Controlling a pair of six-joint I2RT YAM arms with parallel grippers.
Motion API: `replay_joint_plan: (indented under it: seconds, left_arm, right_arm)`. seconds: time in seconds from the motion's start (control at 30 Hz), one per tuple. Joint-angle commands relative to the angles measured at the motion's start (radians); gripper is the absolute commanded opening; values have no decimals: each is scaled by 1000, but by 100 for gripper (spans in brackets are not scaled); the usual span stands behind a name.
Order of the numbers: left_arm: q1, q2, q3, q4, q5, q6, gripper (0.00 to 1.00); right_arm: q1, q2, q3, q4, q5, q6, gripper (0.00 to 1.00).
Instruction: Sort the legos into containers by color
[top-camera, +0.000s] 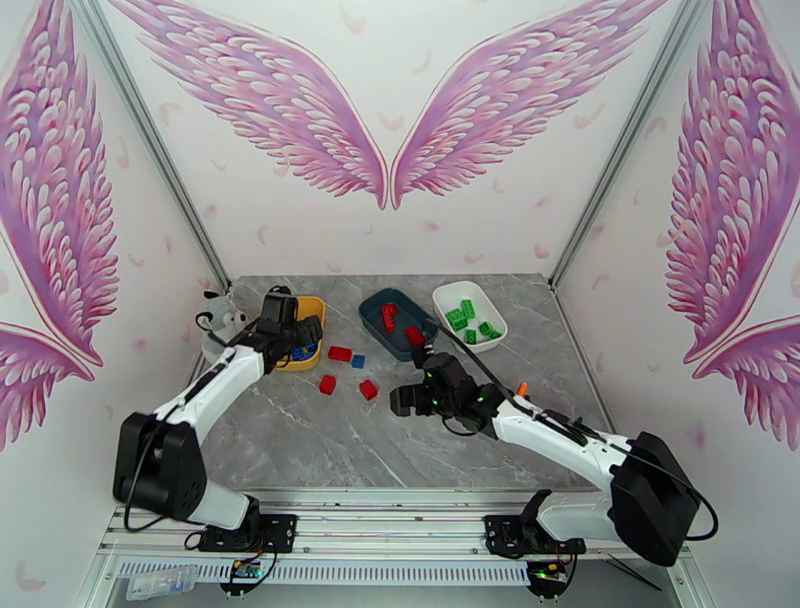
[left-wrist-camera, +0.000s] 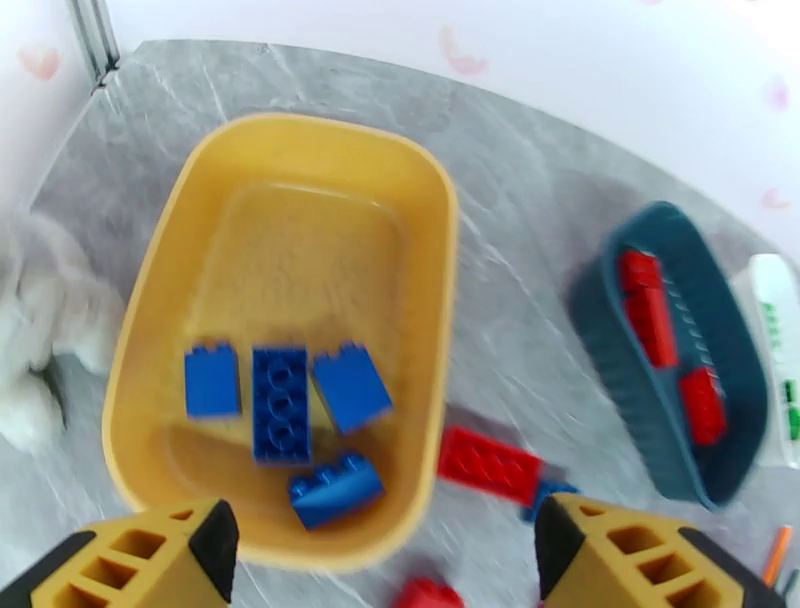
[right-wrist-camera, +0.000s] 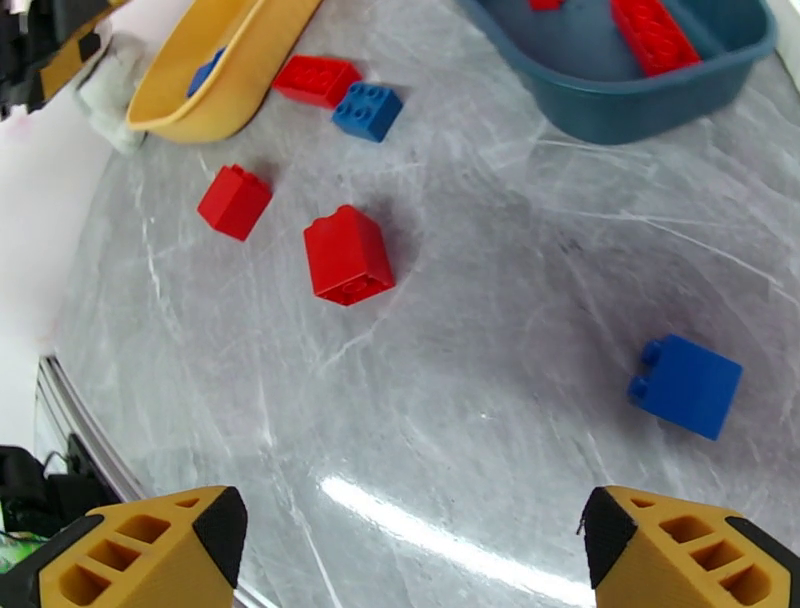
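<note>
While left tool (left-wrist-camera: 385, 540) gapes empty over yellow plastic tray (left-wrist-camera: 440, 200) with four blue studded bricks (left-wrist-camera: 280, 400) | right tool (right-wrist-camera: 412, 530) wide, empty | ahead: three red bricks (right-wrist-camera: 348, 255), two blue bricks (right-wrist-camera: 685, 385) unsorted on desk (right-wrist-camera: 480, 300).

Left arm (top-camera: 225, 375) over yellow tray (top-camera: 312, 300), green legos (top-camera: 465, 315) in white tray (top-camera: 447, 295), red legos (top-camera: 327, 384) loose

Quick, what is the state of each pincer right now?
Left pincer: open, holding nothing, above the yellow tray.
Right pincer: open, holding nothing.
</note>
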Motion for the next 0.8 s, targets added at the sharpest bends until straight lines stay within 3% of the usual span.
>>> replay_joint_plan:
  seconds: [0.0,0.17,0.37,0.53,0.67,0.77]
  left_arm:
    - [-12,-161,-122,65,130,-106,86]
    - [-5,-347,-251,65,191,-152,96]
    - [73,-422,-373,126,212,-173,99]
    - [207,-418,-467,216,345,-235,99]
    - [248,-387,-505,263,388,-257,99]
    - [254,-385,-510,273,390,-258,99]
  right_arm:
    - [47,88,74,-40,58,-63,85]
    - [128,241,185,-93,136,-109,80]
    - [174,414,330,-166,207,-136,83]
    - [176,524,413,-207,232,-126,82]
    - [176,600,506,-249,266,-121,74]
    - [173,648,572,-277,299,-125,73]
